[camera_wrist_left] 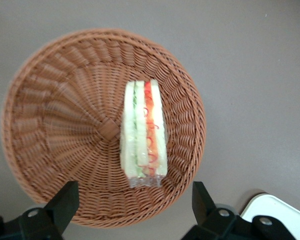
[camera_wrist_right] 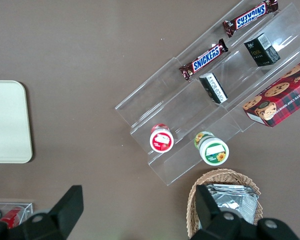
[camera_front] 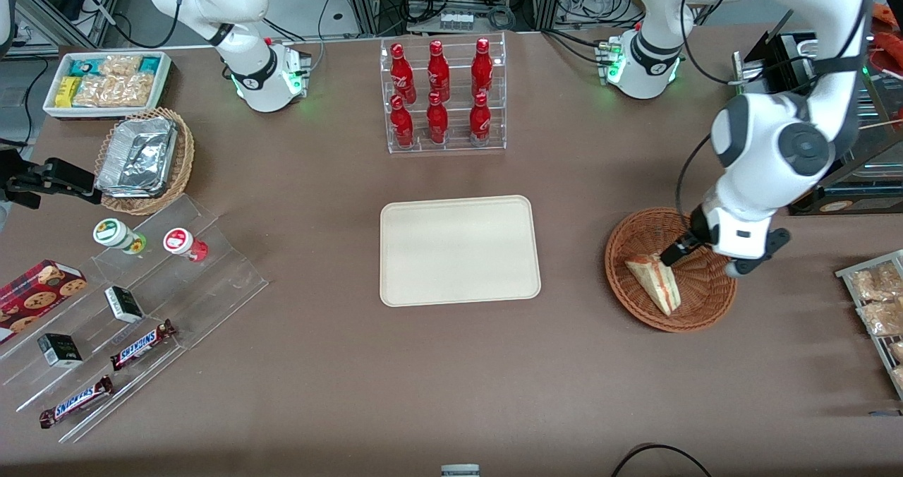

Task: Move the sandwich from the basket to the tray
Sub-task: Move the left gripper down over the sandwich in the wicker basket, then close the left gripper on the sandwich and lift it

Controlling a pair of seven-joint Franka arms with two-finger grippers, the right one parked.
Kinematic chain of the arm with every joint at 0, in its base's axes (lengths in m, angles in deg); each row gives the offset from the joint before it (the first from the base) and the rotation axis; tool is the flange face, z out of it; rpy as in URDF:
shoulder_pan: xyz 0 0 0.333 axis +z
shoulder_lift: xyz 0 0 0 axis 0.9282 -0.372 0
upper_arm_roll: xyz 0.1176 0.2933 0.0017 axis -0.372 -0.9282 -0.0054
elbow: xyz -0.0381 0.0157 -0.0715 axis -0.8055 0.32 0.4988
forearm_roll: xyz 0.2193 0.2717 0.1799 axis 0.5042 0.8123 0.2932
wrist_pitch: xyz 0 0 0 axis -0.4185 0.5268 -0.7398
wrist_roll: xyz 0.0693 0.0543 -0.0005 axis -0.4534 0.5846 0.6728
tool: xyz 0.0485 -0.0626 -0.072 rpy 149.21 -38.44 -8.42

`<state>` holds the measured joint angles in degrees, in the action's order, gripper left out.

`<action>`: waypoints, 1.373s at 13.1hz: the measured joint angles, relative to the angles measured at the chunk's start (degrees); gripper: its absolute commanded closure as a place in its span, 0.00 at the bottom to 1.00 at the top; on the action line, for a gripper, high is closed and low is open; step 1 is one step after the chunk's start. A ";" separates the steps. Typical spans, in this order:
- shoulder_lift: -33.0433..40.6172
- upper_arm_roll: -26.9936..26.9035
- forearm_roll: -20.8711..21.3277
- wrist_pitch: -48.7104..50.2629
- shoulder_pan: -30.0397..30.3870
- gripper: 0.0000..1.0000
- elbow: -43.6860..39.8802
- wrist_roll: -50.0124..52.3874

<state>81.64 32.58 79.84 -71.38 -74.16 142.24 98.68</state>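
The gripper [camera_wrist_left: 132, 205] hangs above the basket [camera_front: 635, 233], fingers [camera_wrist_left: 65, 200] spread wide and holding nothing. The sandwich [camera_front: 656, 281] lies inside the basket [camera_wrist_left: 55, 125], filling stripe [camera_wrist_left: 151, 127] facing up. The tray [camera_front: 458, 250] sits bare at the table's middle, well apart from the basket, toward the parked arm's end.

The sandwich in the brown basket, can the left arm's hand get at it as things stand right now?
Probably yes. The hand hangs open above the basket, the sandwich lies uncovered in it, alone, with nothing between the fingers and it.
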 measured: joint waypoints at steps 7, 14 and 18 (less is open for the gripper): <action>-5.63 0.63 1.42 -4.30 -0.05 0.00 1.49 0.44; -8.56 0.45 4.34 -6.96 -0.01 0.00 1.24 0.44; -10.07 0.40 5.12 -8.42 0.04 0.81 0.49 0.44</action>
<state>71.57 32.98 84.95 -79.80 -74.11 142.73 99.12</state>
